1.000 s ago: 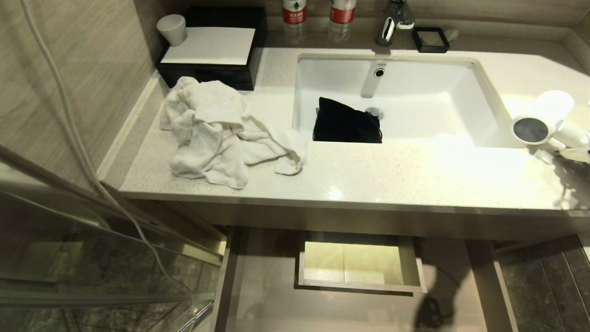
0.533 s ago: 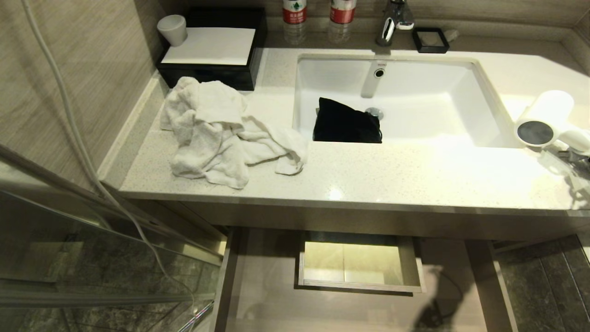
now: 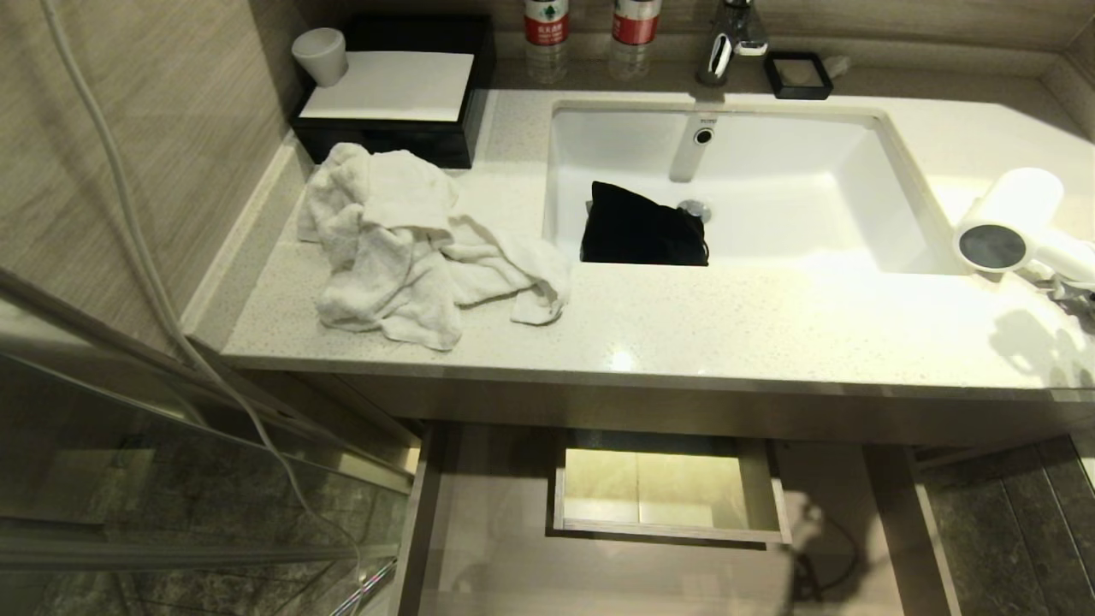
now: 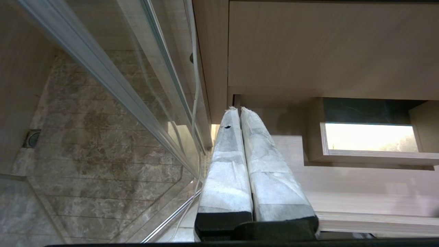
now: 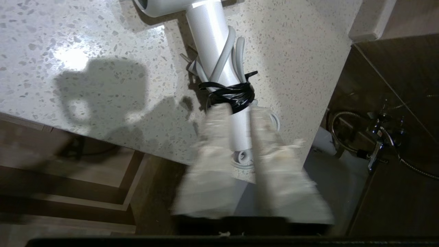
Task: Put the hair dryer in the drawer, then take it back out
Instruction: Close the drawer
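Lying on the speckled pale stone counter (image 3: 770,325), the small white plastic hair dryer (image 3: 1014,224) sat at the far right, just beside the white sink (image 3: 864,145). Its round barrel pointed toward the sink. Its white cord (image 5: 229,56) was wound around the slim handle and tied with a black strap (image 5: 230,92). The right gripper (image 5: 236,113) had its two cloth-wrapped fingers (image 5: 212,137) on either side of the handle's end, closing on it. Below the counter, the wide light-wood drawer (image 3: 667,488) stood pulled out with nothing in it. The left gripper (image 4: 239,113) hung low beside the glass door (image 4: 113,89), its padded fingers pressed flat together. A black pouch (image 3: 642,227) lay in the sink. A crumpled white towel (image 3: 402,248) sat on the left of the counter, near a black tray (image 3: 385,137) with a grey cup (image 3: 319,53).
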You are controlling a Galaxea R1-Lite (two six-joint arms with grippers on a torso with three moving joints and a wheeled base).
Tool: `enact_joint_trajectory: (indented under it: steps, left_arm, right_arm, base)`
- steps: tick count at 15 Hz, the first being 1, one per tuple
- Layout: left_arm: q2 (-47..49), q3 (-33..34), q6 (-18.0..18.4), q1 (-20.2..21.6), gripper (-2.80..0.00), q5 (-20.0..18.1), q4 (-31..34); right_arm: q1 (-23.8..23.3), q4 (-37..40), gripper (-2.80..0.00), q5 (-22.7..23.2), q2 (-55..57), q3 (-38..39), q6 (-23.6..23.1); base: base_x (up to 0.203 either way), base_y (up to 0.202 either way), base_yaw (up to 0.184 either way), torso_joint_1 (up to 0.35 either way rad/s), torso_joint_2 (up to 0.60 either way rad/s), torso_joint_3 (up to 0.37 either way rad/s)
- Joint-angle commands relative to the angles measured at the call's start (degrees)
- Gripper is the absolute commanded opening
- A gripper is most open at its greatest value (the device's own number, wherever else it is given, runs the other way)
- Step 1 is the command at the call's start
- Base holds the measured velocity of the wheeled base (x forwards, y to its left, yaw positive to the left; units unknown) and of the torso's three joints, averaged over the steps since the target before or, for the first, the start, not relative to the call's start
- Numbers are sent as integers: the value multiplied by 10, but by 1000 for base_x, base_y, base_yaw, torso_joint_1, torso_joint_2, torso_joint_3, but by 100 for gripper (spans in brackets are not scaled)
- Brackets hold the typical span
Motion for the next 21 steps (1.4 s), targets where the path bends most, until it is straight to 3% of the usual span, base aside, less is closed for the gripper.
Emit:
enact_joint_trajectory:
  steps: [1,5,11,14,21]
  left_arm:
    - [0,1,0,0,-280,0,0]
    - [0,1,0,0,-280,0,0]
    - [0,1,0,0,-280,0,0]
    - [0,1,0,0,-280,0,0]
    - [0,1,0,0,-280,0,0]
  right_arm:
    - [2,-1,-280,-3,-62,39,0]
    - [8,2,-280,-19,-98,76,30]
    - [22,-13,-280,-26,-120,107,49]
    - [42,-58,-280,-26,-120,132,101]
    - [46,-60,-280,-26,-131,147,101]
  base:
    - [0,0,0,0,0,0]
    - [0,0,0,-4,7,-10]
    - [0,0,0,-263,89,-167]
    - [0,0,0,-291,54,-233]
    - [0,0,0,-259,-5,-267]
